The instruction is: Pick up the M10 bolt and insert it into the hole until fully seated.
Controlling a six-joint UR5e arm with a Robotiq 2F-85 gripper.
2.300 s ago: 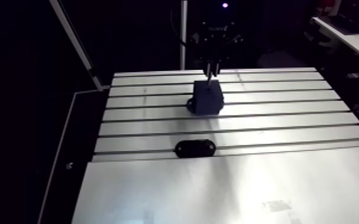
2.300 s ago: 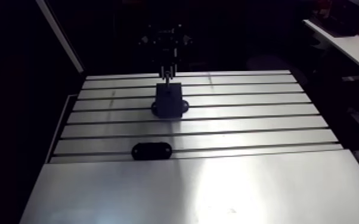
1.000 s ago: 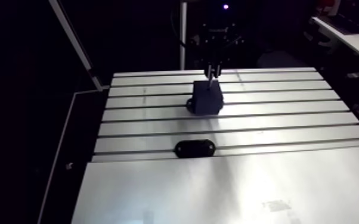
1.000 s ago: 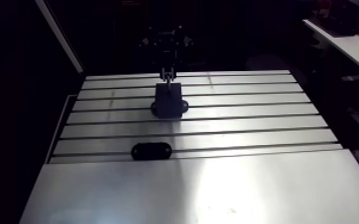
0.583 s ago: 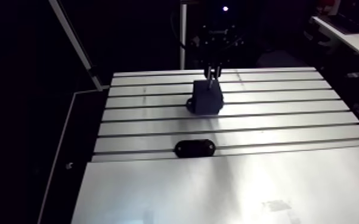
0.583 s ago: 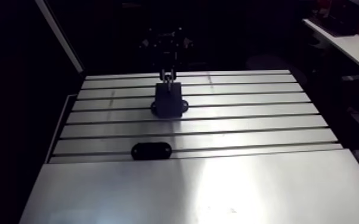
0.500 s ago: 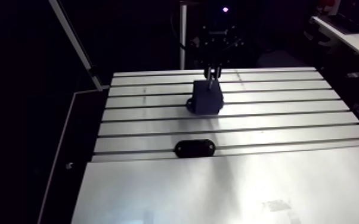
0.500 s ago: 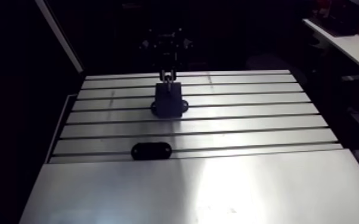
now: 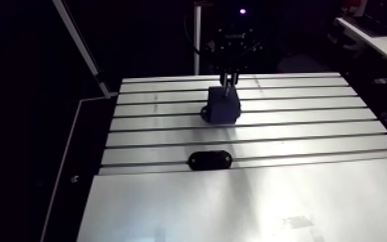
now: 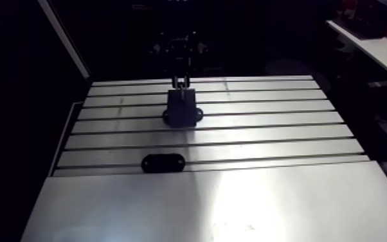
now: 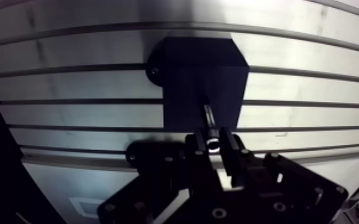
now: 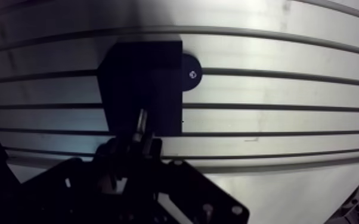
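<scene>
A dark block [image 9: 224, 107] stands on the slotted aluminium table [image 9: 299, 129] near its far middle. My gripper [image 11: 213, 140] hangs straight above the block, shut on the M10 bolt [image 11: 209, 116]. The bolt's head sits between the fingers [image 11: 234, 149] and its shank points down at the block's top [image 11: 203, 71]. In the arm view the gripper [image 9: 228, 80] reaches just to the block's upper edge. The block's surface is too dark to show the hole, and I cannot tell whether the bolt's tip touches the block.
A black oval plate [image 9: 210, 159] lies in a slot nearer the front of the table. A round foot with a screw [image 12: 190, 72] juts from the block's base. A smooth metal sheet [image 9: 247, 206] covers the front part.
The gripper with the bolt has edged slightly down toward the block's top. The block and the oval plate have stayed where they were.
</scene>
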